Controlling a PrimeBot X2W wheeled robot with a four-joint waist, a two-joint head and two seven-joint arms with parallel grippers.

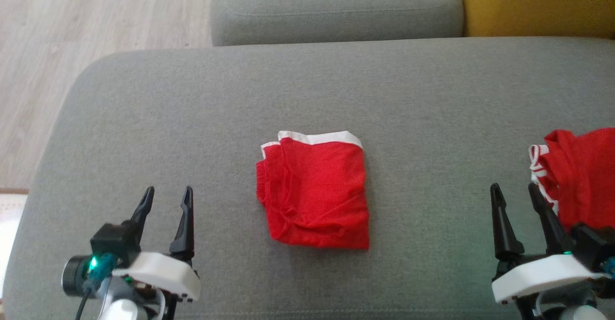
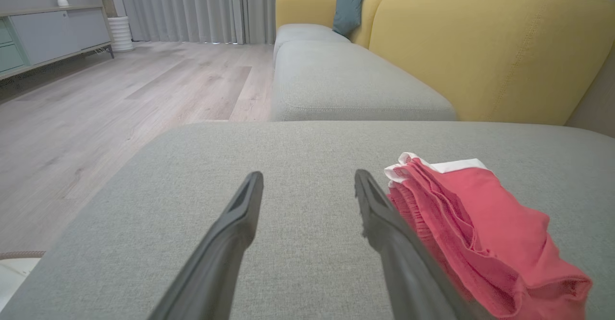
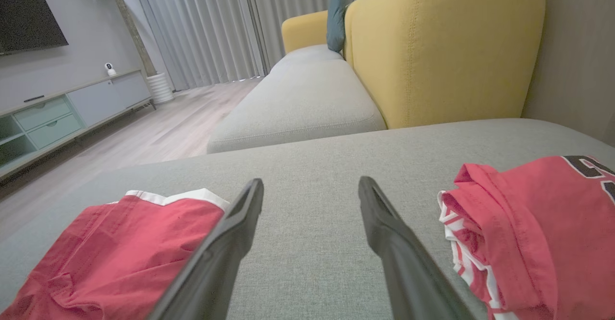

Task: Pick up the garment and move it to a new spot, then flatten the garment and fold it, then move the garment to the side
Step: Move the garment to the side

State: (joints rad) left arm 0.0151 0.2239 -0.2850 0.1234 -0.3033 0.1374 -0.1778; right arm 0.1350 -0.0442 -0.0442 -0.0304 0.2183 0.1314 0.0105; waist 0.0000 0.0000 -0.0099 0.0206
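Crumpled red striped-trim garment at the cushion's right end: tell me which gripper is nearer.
Right. The right gripper sits just beside the crumpled red garment, fingers near its edge; the left gripper is far across the grey fabric cushion, beyond the folded red shorts.

Our left pincer (image 1: 168, 190) carries two long black fingers (image 1: 182, 224) tapering to points, set in a glossy white housing (image 1: 163, 274). Beside it we see a black camera block (image 1: 113, 240), a green light (image 1: 92, 263) and a dark cable (image 1: 81, 305). Our right pincer (image 1: 513, 186) looks alike.
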